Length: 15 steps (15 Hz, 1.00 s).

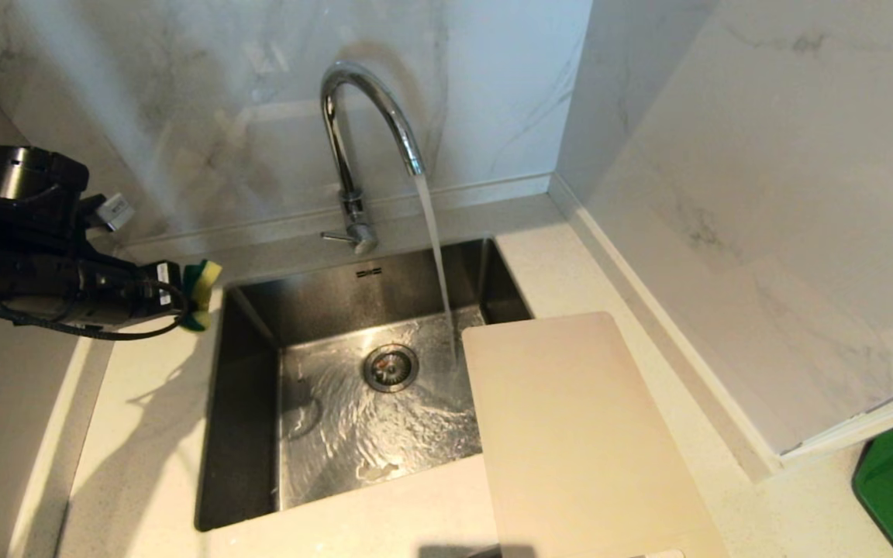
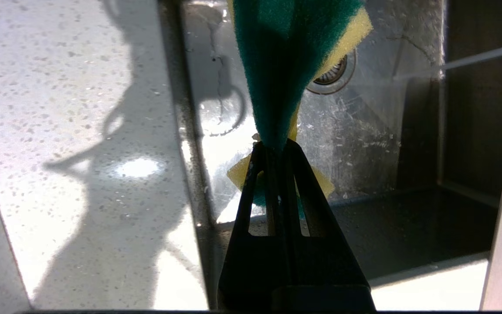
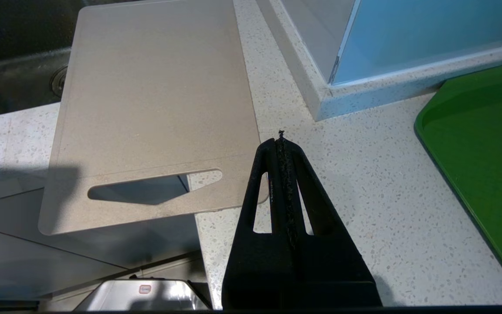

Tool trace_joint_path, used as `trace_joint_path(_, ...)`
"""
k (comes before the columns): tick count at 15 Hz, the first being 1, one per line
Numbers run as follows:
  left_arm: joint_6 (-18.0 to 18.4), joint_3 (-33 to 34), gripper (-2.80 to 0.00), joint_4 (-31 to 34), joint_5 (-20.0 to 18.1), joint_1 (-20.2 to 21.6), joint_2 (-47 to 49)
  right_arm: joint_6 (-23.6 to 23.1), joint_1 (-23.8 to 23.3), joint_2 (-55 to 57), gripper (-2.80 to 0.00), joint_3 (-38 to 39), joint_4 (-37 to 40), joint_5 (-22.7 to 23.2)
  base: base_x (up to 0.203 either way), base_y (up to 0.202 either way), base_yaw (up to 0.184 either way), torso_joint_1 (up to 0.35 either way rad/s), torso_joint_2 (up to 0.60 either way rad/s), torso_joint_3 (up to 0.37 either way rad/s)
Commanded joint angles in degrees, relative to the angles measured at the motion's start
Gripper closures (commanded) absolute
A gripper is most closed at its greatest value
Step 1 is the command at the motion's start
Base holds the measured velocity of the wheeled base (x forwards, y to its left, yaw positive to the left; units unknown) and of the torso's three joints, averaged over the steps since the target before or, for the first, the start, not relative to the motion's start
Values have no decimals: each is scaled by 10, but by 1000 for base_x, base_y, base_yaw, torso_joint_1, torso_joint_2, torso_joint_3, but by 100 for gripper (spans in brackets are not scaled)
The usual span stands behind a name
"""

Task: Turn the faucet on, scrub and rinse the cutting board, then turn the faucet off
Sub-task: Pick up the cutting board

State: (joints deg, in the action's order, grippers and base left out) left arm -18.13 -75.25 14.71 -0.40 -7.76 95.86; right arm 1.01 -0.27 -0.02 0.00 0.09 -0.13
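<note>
Steel sink (image 1: 249, 403) catches water (image 1: 437, 256) from faucet (image 1: 353, 147).

left hand (image 2: 275, 146): clamped, arm raised at far left | right hand (image 3: 281, 141): closed, empty

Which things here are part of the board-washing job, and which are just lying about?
Part of the job:
- faucet, running
- cutting board, one end over the sink
- sponge, clamped in the left pincer

Lying about:
- green tray on the counter
- right pincer, shut, empty, beside the board's slot end
</note>
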Motion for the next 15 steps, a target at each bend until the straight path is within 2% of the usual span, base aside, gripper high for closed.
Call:
trace_joint_path(1, -1, -4, 0, 7, 1, -9, 4, -6, 0, 0, 0, 0, -1, 0, 0, 0, 0, 0, 0, 0)
trace_joint_path(3, -1, -9, 0, 37, 1, -9, -15, -6, 0, 0, 0, 0, -1, 0, 0, 0, 0, 0, 0, 0)
trace_joint_path(8, 0, 6, 0, 57, 1, 7, -101, -6, 0, 0, 0, 0, 0, 1, 0, 0, 0, 0, 0, 0)
trace_joint_path(11, 8, 45, 0, 61, 1, 19, -178, -4, 0, 0, 0, 0, 0, 0, 0, 0, 0, 0, 0, 0)
trace_joint_path(15, 22, 103, 0, 61, 1, 65, -250, -4, 0, 0, 0, 0, 0, 0, 0, 0, 0, 0, 0, 0)
